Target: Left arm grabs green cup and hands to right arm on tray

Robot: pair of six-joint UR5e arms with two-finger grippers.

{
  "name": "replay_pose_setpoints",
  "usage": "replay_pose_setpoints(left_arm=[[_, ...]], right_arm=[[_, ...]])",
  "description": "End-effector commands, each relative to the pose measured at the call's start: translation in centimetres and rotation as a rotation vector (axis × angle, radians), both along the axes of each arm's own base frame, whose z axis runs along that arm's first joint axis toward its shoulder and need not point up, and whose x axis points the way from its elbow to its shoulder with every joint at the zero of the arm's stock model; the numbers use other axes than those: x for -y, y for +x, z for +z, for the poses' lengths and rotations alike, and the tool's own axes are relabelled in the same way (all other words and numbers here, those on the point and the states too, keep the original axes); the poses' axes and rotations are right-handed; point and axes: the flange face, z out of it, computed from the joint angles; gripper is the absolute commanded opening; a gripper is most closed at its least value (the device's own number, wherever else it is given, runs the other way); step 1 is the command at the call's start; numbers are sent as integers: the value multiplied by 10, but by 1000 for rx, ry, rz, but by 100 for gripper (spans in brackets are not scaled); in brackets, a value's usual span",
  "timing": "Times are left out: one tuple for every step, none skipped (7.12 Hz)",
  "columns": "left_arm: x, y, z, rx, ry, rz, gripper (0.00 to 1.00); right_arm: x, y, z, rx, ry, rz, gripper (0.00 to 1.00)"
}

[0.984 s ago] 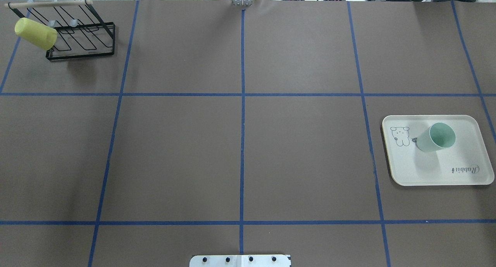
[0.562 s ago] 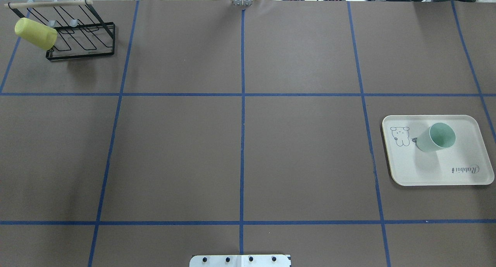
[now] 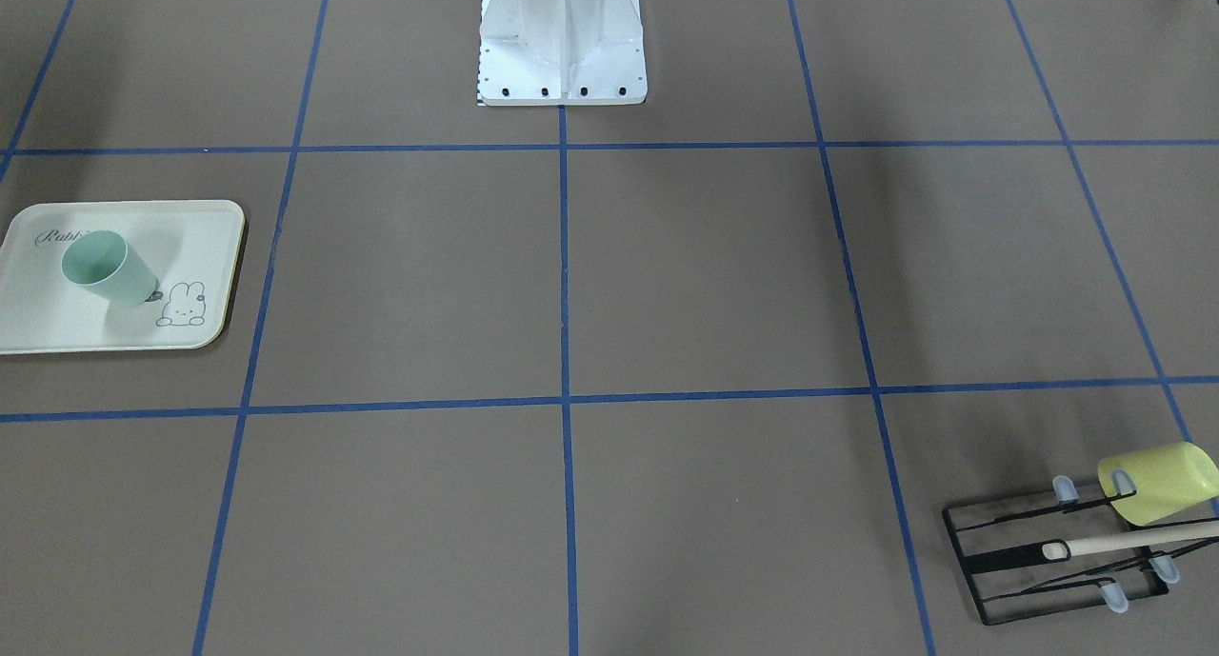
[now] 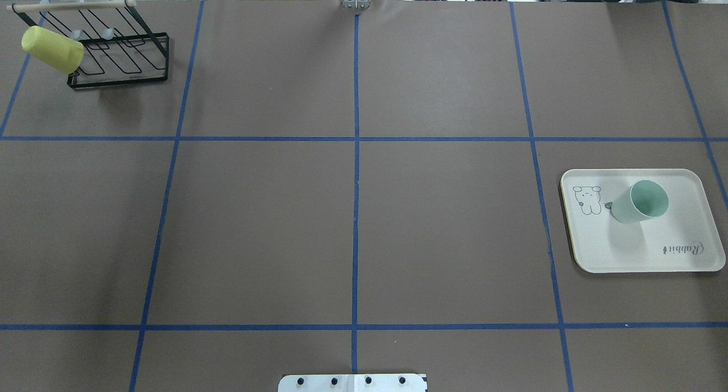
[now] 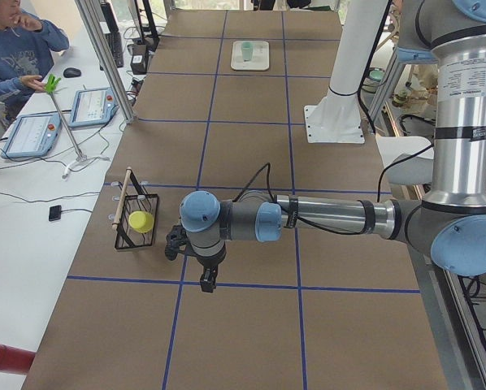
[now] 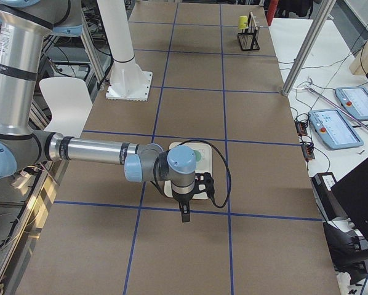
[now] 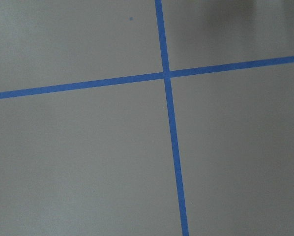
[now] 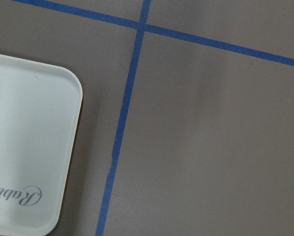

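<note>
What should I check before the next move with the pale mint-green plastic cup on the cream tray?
1. The pale mint-green plastic cup stands upright on the cream rectangular tray: ok.
2. Nothing grips the cup: ok.
3. State of the left gripper, seen only from the side: cannot tell.
4. State of the right gripper, likewise: cannot tell.
5. The yellow-green plastic cup sits on the black wire rack, far from the tray: ok.

Yellow-green cup (image 4: 52,49) sits tilted on black wire rack (image 4: 118,82)
</note>
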Motion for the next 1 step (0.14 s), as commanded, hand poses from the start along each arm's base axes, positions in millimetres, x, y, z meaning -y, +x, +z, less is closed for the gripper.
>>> replay_pose_setpoints(left_arm=[[0,0,0,-3,-3,-1,100]], right_arm=[[0,0,0,1,2,0,99]])
